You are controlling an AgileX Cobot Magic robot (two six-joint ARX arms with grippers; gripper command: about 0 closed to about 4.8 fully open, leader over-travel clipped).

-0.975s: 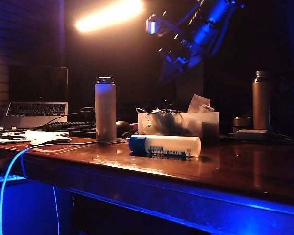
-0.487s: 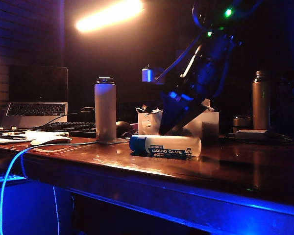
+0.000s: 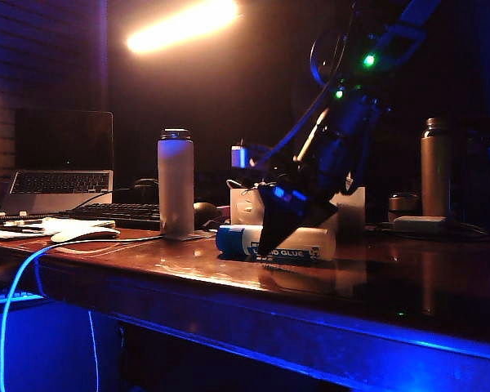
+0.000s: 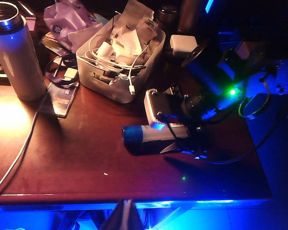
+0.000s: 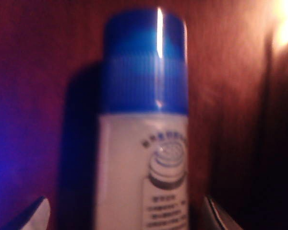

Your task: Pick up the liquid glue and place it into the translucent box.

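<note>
Right gripper (image 5: 125, 215) wide open astride liquid glue (image 5: 144, 143)

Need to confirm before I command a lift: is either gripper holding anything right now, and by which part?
Nothing is held. The right gripper is open, its fingers astride the liquid glue body, which lies on the table. The left gripper hangs high above the table, shut and empty.

The room is dark. A long warm lamp (image 3: 182, 26) glows high on the back wall. The wooden table (image 3: 229, 278) is glossy and reflects light. Its front edge shines blue. A brick wall (image 3: 41, 57) is at the far left.
</note>
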